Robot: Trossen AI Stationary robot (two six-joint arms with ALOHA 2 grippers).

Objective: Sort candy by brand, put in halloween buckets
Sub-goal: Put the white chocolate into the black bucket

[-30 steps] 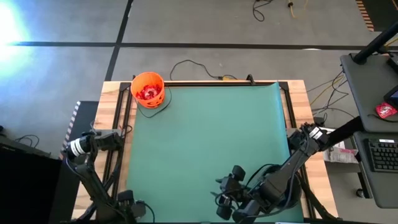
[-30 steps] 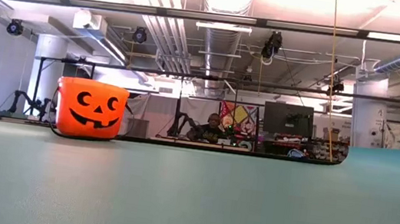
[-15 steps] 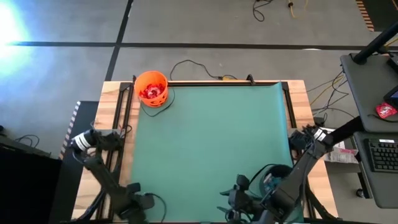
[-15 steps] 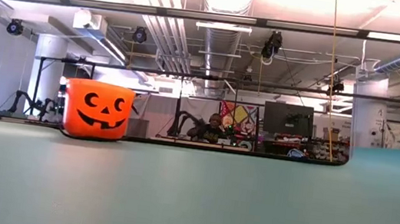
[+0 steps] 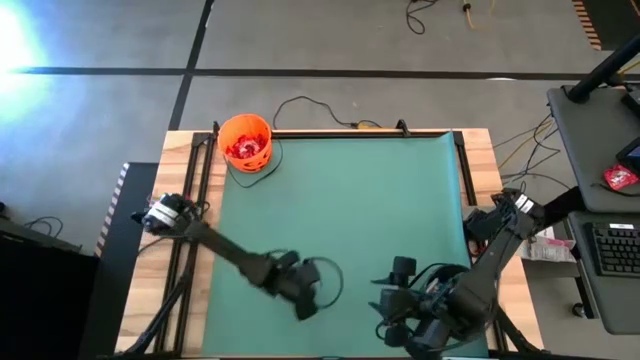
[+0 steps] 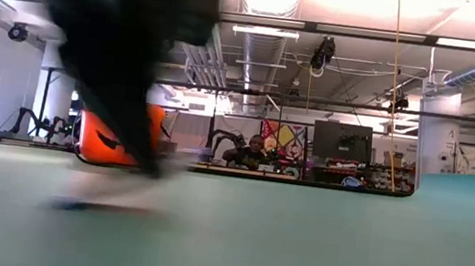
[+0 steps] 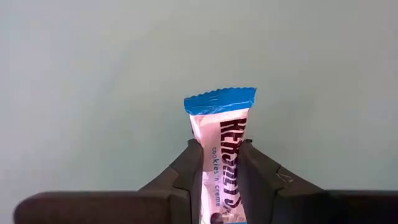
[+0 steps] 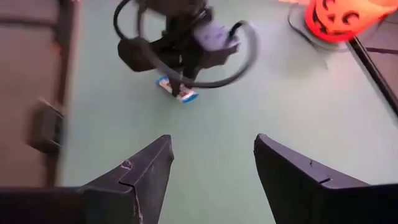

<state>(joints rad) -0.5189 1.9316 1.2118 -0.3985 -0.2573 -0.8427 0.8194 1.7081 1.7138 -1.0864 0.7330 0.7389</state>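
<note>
A slim blue-and-white candy bar (image 7: pixel 221 127) sits between the fingers of my left gripper (image 5: pixel 306 306), which is shut on it over the near middle of the green mat (image 5: pixel 340 210). The right wrist view shows that gripper (image 8: pixel 177 84) with the bar (image 8: pixel 178 91) at its tip. The orange bucket (image 5: pixel 245 145) stands at the mat's far left corner with red candy (image 5: pixel 240 149) inside. My right gripper (image 8: pixel 211 168) hangs open over the near right of the mat, nothing between its fingers. I cannot make out the black bucket. My left gripper pinches the bar by its two long sides (image 7: pixel 208 152) between its two fingers (image 7: pixel 189 163), which lie along it. The blue crimped end (image 7: pixel 219 99) sticks out past the fingertips. The fingers slant down toward the mat. Whether the bar touches the mat I cannot tell.
My right arm (image 5: pixel 480 270) covers the near right corner. The mat's middle and far right lie bare (image 5: pixel 380 190). A black cable (image 5: pixel 310 105) trails behind the far edge. A desk with a keyboard (image 5: pixel 610 250) stands right of the table. A person (image 6: pixel 254 149) sits far behind.
My left arm has swung fast from beside the table's near left edge toward the right, onto the near middle of the mat. My right gripper has shifted a little toward the right edge and rolled. The orange bucket has slid slightly toward the right.
</note>
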